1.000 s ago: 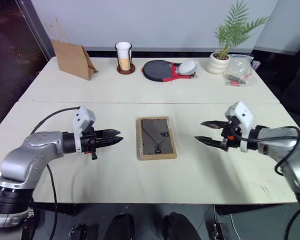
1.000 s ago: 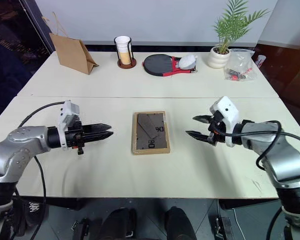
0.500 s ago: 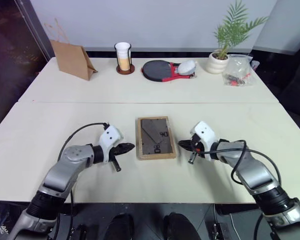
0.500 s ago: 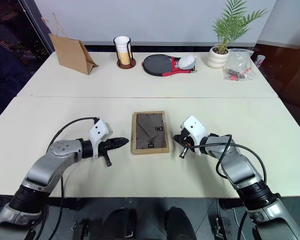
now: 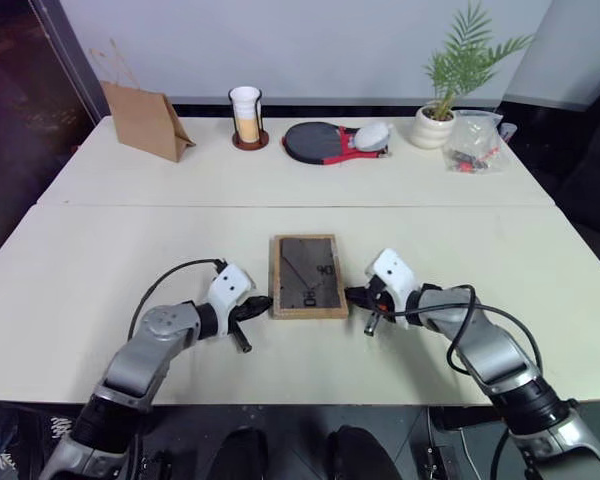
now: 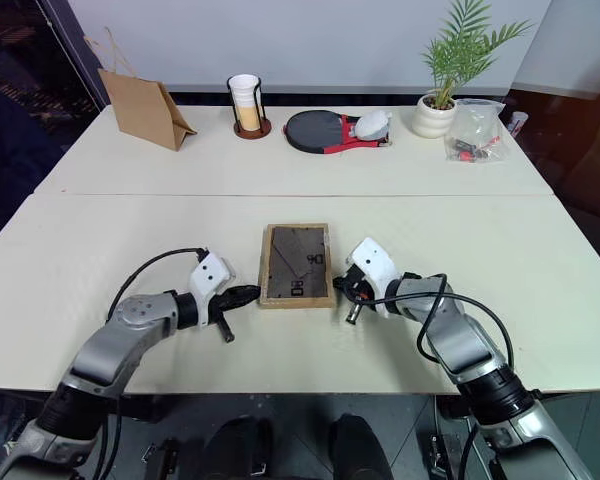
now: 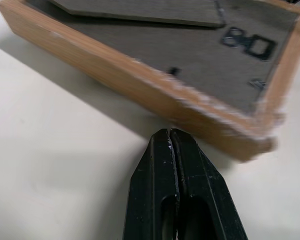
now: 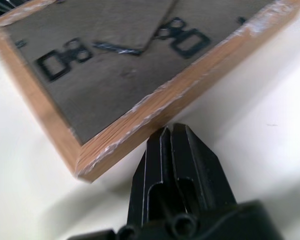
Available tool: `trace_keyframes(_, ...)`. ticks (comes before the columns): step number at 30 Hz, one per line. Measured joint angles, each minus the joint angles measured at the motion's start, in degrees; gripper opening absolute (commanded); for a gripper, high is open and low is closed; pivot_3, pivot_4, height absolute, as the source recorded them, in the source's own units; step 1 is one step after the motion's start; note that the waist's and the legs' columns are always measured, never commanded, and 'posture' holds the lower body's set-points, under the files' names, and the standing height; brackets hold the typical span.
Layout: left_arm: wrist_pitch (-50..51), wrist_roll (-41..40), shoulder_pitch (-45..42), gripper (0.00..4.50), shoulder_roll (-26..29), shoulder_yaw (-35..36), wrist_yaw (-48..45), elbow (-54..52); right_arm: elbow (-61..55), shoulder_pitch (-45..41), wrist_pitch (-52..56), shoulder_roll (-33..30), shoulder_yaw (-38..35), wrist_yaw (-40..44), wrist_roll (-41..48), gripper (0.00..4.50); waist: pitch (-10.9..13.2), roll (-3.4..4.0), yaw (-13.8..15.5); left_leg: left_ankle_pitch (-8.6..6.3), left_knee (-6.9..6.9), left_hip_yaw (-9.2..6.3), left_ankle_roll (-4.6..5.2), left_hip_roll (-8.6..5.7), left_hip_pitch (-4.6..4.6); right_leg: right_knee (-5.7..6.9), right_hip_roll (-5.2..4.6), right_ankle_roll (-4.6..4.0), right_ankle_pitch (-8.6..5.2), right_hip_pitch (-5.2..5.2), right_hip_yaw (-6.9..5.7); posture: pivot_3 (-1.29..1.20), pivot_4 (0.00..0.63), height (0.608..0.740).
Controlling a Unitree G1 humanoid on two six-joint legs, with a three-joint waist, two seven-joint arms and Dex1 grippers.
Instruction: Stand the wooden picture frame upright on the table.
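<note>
The wooden picture frame [image 5: 307, 276] lies flat, back side up, on the near section of the cream table [image 5: 130, 240]; its grey backing shows a folded stand and small black clips. My left gripper [image 5: 263, 301] is shut, its tip close against the frame's left edge near the front corner. My right gripper [image 5: 351, 294] is shut too, its tip at the frame's right edge. In the left wrist view the shut fingers [image 7: 170, 150] point at the wood rim [image 7: 155, 95]. In the right wrist view the shut fingers [image 8: 172, 142] almost touch the rim [image 8: 155, 107].
Along the far edge stand a brown paper bag [image 5: 145, 118], a cup in a black holder [image 5: 246, 115], a black and red paddle [image 5: 325, 140] with a white object, a potted plant [image 5: 442, 110] and a clear plastic bag [image 5: 475, 140].
Both arms came down and inward from either side until their tips reached the frame's left and right edges. The right gripper shut on the way. The frame has shifted slightly.
</note>
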Motion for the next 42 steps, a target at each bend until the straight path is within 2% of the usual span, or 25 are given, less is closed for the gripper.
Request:
trace_keyframes(7, 2.93, -2.25, 3.51, 0.00, 3.97, 1.40, -2.53, -4.91, -2.76, 1.16, 1.90, 0.20, 0.56, 1.44, 0.20, 0.10, -0.01, 0.00, 0.04, 0.00, 0.00, 0.00, 0.00, 0.00, 0.01, 0.00, -0.04, -0.01, 0.00, 0.01, 0.00, 0.00, 0.150, 0.740)
trace_keyframes(19, 6.32, -5.65, 4.75, 0.00, 3.26, 0.00, -5.20, -7.37, -3.25, 1.36, 2.16, -0.15, 0.60, 1.53, -0.06, 0.10, -0.02, -0.02, 0.23, 0.00, 0.00, 0.00, 0.00, -0.03, 0.00, -0.01, -0.05, -0.01, -0.01, 0.01, 0.00, 0.00, 0.150, 0.740)
trace_keyframes(23, 6.49, -6.00, 4.58, 0.00, 4.32, 0.06, -5.80, -7.36, -5.15, 2.78, 2.16, -2.36, 0.18, 2.29, 0.08, 0.10, -0.02, -0.02, 0.26, 0.00, 0.00, -0.01, 0.01, -0.03, -0.01, -0.02, -0.05, -0.01, -0.01, 0.01, 0.00, 0.00, 0.150, 0.740)
trace_keyframes(25, 7.15, -7.18, 4.71, 0.00, 6.86, 1.72, -7.14, -7.31, -6.19, 3.81, 2.36, -4.30, -1.17, 3.27, 0.63, 0.10, -0.02, -0.02, 0.26, 0.00, 0.00, -0.01, 0.01, -0.02, -0.02, -0.03, -0.05, -0.02, -0.01, 0.00, -0.02, 0.00, 0.150, 0.740)
trace_keyframes(28, 11.76, -12.41, 3.95, 0.00, 10.34, 8.28, -9.49, -5.92, -7.51, 5.43, 2.59, -7.82, -4.21, 4.73, 1.82, 0.10, -0.01, -0.03, 0.19, 0.00, 0.01, -0.02, 0.01, -0.02, -0.02, -0.03, -0.06, -0.03, -0.02, 0.00, -0.03, 0.00, 0.150, 0.740)
trace_keyframes(31, 20.13, -20.22, -1.49, 0.88, 11.09, 13.38, -10.86, -3.77, -8.04, 4.73, 0.83, -9.86, -6.48, 5.06, 1.95, 0.00, -0.01, -0.03, 0.23, 0.00, 0.10, -0.02, 0.01, -0.03, -0.01, -0.02, -0.05, -0.01, -0.02, 0.04, -0.04, 0.00, 0.150, 0.740)
trace_keyframes(35, 32.39, -27.36, -10.07, 2.93, 10.10, 16.46, -9.39, 2.48, -7.62, 3.50, -3.09, -11.87, -6.40, 6.58, 1.25, 0.00, 0.00, -0.06, 0.24, -0.03, 0.16, -0.06, 0.06, -0.08, -0.03, -0.03, -0.02, 0.07, -0.06, 0.09, -0.07, 0.00, 0.150, 0.740)
trace_keyframes(38, 43.35, -30.59, -16.70, 4.44, 6.53, 18.08, -5.30, 10.26, -4.59, 2.43, -5.73, -11.69, -5.45, 7.12, 0.30, 0.00, 0.00, -0.07, 0.24, -0.04, 0.17, -0.08, 0.06, -0.14, -0.04, -0.02, 0.01, 0.09, -0.06, 0.09, -0.08, 0.00, 0.150, 0.740)
trace_keyframes(42, 52.58, -31.77, -20.95, 4.44, 2.60, 19.33, -0.40, 16.97, -0.57, 1.15, -7.97, -10.22, -4.05, 6.94, -0.85, 0.00, 0.01, -0.09, -0.02, -0.04, 0.18, -0.08, 0.06, -0.12, -0.06, 0.01, 0.03, 0.09, -0.06, 0.05, -0.06, 0.00, 0.150, 0.740)
